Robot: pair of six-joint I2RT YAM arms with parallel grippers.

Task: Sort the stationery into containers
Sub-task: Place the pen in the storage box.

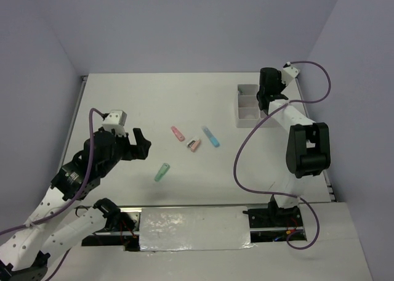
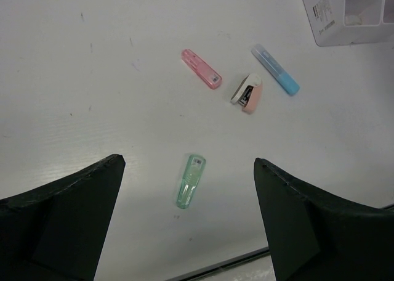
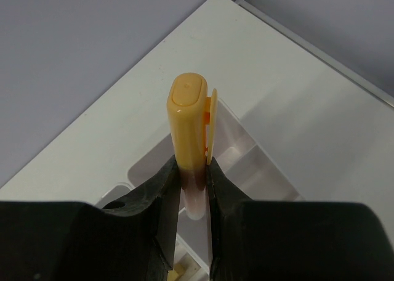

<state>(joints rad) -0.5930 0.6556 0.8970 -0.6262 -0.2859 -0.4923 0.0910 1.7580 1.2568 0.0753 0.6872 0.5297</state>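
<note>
The right gripper (image 3: 194, 176) is clenching the orange stick (image 3: 188, 121) upright over the box (image 3: 148, 164), likely mid drop-off and needing a lowering into one compartment, then release, while the left gripper (image 1: 141, 143) is hovering agape near the green stick (image 1: 162, 172).

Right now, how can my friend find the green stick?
Start at the white table and find the four pieces scattered near its middle. The green stick lies alone, closest to the table's near edge. Its neighbours, the pink stick, peach piece and blue stick, sit together farther back; it is the only green one.
</note>
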